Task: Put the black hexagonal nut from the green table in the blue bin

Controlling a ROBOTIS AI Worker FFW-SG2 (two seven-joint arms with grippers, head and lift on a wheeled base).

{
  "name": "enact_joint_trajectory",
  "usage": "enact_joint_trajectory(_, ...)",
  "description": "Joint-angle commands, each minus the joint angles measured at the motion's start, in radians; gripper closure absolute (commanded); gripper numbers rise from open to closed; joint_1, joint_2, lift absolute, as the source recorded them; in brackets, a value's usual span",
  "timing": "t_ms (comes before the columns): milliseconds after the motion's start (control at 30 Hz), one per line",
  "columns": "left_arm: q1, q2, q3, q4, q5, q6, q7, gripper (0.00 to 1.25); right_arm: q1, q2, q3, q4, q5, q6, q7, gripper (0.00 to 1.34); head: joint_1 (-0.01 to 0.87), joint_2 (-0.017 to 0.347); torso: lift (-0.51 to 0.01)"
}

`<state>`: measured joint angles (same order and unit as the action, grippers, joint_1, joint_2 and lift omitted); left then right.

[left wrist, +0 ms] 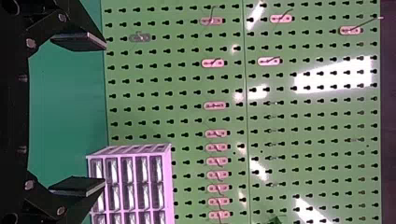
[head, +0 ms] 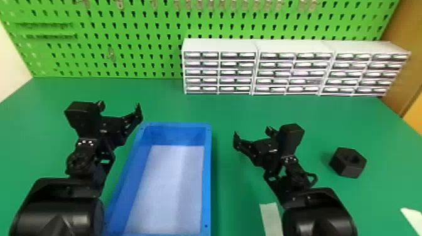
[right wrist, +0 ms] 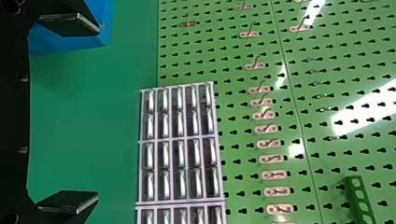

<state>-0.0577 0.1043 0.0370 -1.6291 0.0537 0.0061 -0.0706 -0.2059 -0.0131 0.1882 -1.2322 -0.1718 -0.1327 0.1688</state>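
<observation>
In the head view, we have the left gripper (head: 119, 106) at centre left, fingers spread, and the right gripper (head: 252, 131) right of centre, its fingers also apart. The bin (head: 207, 182) runs down the lower middle; the nut (head: 343, 164) lies on the table (head: 245, 109) at the frame's right, near our right arm.
</observation>
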Motion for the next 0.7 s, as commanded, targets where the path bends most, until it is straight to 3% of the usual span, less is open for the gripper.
enact_joint_trajectory(0,-0.001,0.000,0.000,-0.002,0.000,0.000,0.000,0.24,-0.003,-0.002,0.005,-0.013,-0.008,-0.001,0.001,0.07,0.686,0.052,-0.097)
enact_joint_trajectory(667,-0.001,0.000,0.003,-0.006,0.000,0.000,0.000,0.24,-0.004,-0.002,0.005,-0.017,-0.011,-0.001,0.000,0.07,0.686,0.052,-0.097)
